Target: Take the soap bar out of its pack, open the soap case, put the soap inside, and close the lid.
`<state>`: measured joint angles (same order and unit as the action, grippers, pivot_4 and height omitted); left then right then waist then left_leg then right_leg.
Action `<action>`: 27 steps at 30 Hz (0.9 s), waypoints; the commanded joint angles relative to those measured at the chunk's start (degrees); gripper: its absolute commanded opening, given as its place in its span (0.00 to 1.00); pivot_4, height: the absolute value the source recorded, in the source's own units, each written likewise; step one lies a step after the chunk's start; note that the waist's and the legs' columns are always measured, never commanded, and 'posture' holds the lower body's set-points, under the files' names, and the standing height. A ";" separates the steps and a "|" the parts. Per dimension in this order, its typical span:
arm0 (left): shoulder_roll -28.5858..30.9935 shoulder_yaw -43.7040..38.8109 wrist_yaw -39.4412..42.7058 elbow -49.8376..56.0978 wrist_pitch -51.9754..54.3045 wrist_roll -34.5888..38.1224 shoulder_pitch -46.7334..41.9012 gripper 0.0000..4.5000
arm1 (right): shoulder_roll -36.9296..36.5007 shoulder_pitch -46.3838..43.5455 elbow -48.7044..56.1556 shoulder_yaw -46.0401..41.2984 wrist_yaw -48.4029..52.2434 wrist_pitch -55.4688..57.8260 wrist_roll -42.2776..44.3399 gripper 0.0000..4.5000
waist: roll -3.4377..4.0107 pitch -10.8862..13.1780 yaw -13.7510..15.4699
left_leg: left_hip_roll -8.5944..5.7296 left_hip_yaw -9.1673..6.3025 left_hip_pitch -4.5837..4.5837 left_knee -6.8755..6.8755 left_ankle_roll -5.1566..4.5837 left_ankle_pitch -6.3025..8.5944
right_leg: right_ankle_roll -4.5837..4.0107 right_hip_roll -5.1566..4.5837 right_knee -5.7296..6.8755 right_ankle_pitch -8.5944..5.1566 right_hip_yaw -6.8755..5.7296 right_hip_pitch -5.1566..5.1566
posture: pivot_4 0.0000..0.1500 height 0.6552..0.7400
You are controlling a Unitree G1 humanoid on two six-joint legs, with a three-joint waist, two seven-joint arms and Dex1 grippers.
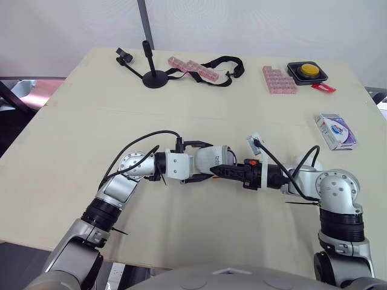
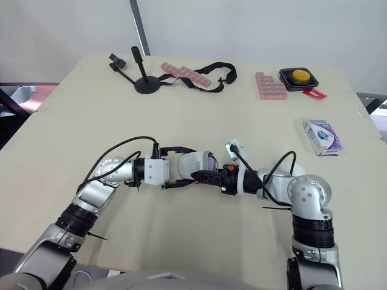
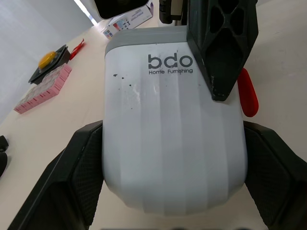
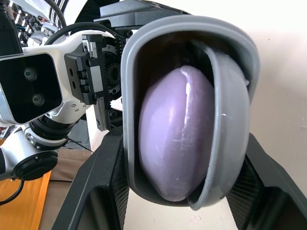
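Above the table's middle hangs the white soap case (image 1: 211,158), marked "bdo", gripped from the left by my left gripper (image 1: 207,161) with one finger on each side (image 3: 81,163). My right gripper (image 1: 222,168) meets it from the right, its fingers (image 4: 103,177) pressed against both sides of the case's grey end. In the right wrist view the purple soap bar (image 4: 175,134) sits inside the case, and the grey lid (image 4: 230,120) stands partly ajar over it. The white and purple soap pack (image 1: 336,131) lies at the table's right.
At the back of the table (image 1: 72,133) stand a black stand (image 1: 154,75), a black strap (image 1: 225,63), pink boxes (image 1: 278,80) and a yellow button in a black tray (image 1: 308,70). A red tag (image 1: 323,87) lies beside it.
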<state>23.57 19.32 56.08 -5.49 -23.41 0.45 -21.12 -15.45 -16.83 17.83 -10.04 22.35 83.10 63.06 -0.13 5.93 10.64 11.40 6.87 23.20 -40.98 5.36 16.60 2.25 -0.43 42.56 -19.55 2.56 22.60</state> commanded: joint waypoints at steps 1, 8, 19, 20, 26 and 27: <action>0.18 0.19 1.30 2.57 0.43 2.41 -0.93 0.77 | -0.64 -0.86 1.19 0.08 0.36 -0.64 1.58 0.46 | 0.00 0.00 -0.02 | 0.00 0.00 0.00 0.00 0.00 0.00 | 0.00 0.00 0.00 0.00 0.00 0.01 | 1.00 0.70; -0.35 -0.48 2.85 2.62 4.68 4.79 -1.48 1.00 | -1.68 -0.92 1.91 0.83 1.03 -1.02 2.08 0.46 | 0.00 0.00 -0.01 | 0.00 0.00 0.00 0.00 0.00 0.00 | 0.00 -0.01 0.00 0.00 0.00 0.00 | 1.00 0.70; 0.84 -1.47 7.40 2.80 10.21 9.37 -2.65 1.00 | -5.54 -1.15 3.63 3.44 2.76 -1.90 1.14 0.46 | 0.00 0.00 0.12 | -0.01 0.00 0.01 0.00 0.00 0.00 | 0.00 0.04 -0.01 0.00 0.02 0.00 | 1.00 0.70; 1.58 -1.74 8.79 3.56 12.23 10.80 -2.56 1.00 | -7.59 -1.76 4.24 4.13 3.75 -1.99 0.55 0.46 | 0.00 0.00 0.15 | -0.01 0.00 0.02 0.00 0.00 0.00 | 0.00 0.04 -0.01 0.00 0.02 0.00 | 1.00 0.70; 8.06 -2.62 15.42 11.70 32.79 21.54 -1.33 1.00 | -26.73 -10.32 8.43 13.09 13.37 -6.25 -7.44 0.46 | 0.15 0.06 0.02 | 0.02 0.00 -0.08 0.02 0.01 0.00 | 0.02 0.08 -0.01 0.00 0.09 -0.01 | 1.00 0.70; 8.56 -2.93 15.35 12.84 37.46 23.76 -1.63 1.00 | -29.24 -12.05 9.19 15.34 14.69 -7.29 -9.48 0.46 | 0.17 0.06 0.03 | 0.02 0.04 -0.06 0.08 0.03 0.00 | 0.02 0.11 -0.07 0.00 0.14 -0.01 | 1.00 0.70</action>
<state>31.49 17.71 70.97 3.85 7.18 19.65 -22.46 -42.42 -26.35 23.79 2.34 33.77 78.50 55.90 0.04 5.98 10.67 11.41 6.91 23.17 -40.88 5.39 16.61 2.27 -0.32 42.47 -19.55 2.70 22.59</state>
